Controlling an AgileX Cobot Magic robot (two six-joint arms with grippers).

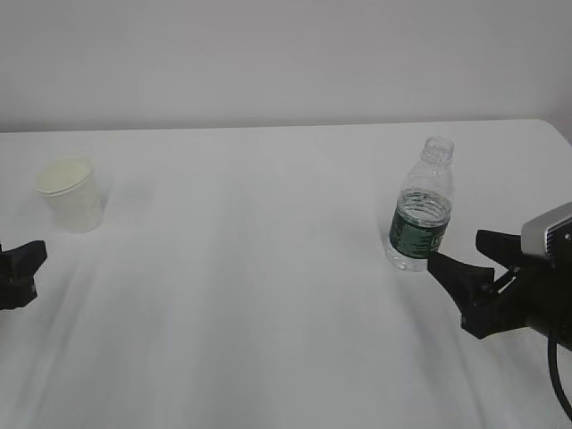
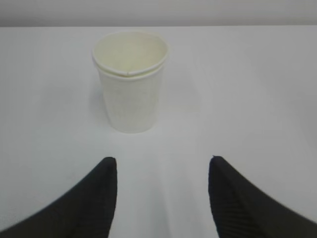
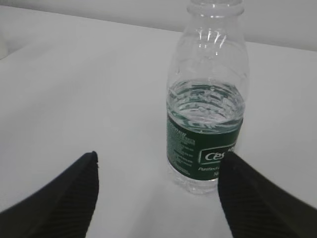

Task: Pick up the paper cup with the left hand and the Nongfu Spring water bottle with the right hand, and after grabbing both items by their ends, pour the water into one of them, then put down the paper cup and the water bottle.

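while low, both end effectors (image 1: 16,273) (image 1: 466,261) agape

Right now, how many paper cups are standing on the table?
1. The paper cup stands upright at the table's far left, just ahead of the left gripper. The rim looks doubled, so a second nested cup may be hidden.

Looks like a lab/test setup, not a home: bare white table (image 1: 268,295) under both black grippers, plain pale wall (image 1: 268,54) beyond them, no decor. Only props: paper cup (image 1: 70,194) ahead of left gripper (image 1: 20,268), water bottle (image 1: 422,207) ahead of right gripper (image 1: 474,250).
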